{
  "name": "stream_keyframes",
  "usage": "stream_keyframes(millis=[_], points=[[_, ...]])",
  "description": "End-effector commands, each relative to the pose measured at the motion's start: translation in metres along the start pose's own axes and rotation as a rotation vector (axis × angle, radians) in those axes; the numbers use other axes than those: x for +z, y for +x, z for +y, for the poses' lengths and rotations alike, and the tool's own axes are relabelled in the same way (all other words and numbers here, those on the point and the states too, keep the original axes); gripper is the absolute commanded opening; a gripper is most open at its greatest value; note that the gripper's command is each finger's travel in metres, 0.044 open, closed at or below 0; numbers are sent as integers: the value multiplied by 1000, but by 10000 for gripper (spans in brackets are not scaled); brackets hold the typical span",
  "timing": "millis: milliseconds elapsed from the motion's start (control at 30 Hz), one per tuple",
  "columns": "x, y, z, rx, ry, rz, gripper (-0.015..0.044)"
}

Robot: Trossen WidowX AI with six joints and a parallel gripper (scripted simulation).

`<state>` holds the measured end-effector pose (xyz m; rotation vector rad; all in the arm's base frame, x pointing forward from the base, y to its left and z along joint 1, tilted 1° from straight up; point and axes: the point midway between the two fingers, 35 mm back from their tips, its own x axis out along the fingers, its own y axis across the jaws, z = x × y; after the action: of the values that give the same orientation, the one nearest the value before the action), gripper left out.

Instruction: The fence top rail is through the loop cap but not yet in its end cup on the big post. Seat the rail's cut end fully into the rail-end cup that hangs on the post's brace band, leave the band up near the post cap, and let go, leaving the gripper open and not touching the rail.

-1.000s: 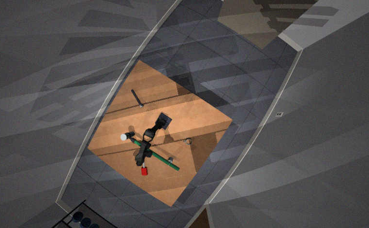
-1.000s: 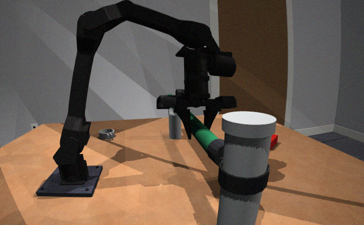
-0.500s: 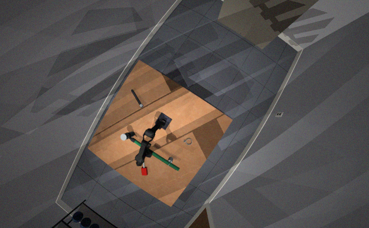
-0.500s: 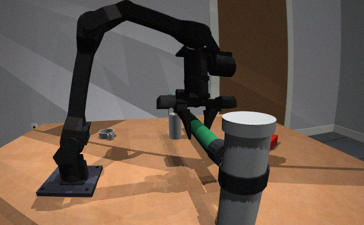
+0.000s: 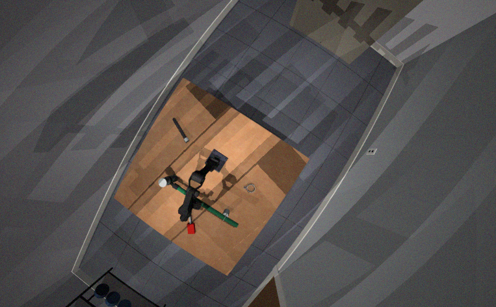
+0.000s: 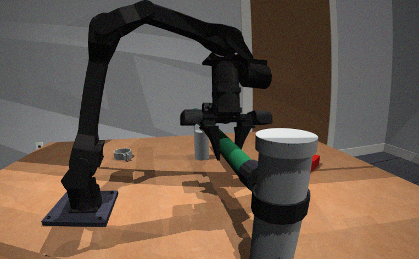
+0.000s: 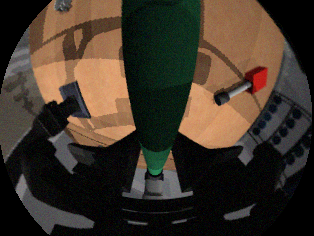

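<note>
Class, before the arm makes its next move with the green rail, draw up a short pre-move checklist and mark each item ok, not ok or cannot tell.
1. Gripper shut on the green rail: ok.
2. Rail end inside the dark end cup: ok; fully seated: cannot tell.
3. Brace band up near the post cap: not ok, it sits well below.
4. Rail through the loop cap on the small post: cannot tell.
5. Gripper open, off the rail: not ok.
</note>
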<state>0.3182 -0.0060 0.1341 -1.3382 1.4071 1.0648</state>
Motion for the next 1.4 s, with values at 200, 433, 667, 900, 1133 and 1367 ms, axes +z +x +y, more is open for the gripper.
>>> stream_keyframes(millis=[200,433,667,900,1133,1367], points=[[-2,-3,0,-1,2,9,0],[-2,-4,0,-1,2,11,0],[-3,-5,0,-1,2,13,0],[-4,-6,0,-1,2,14,0],[-5,-6,1,-1,2,15,0],[-6,-7,1,-1,2,16,0]])
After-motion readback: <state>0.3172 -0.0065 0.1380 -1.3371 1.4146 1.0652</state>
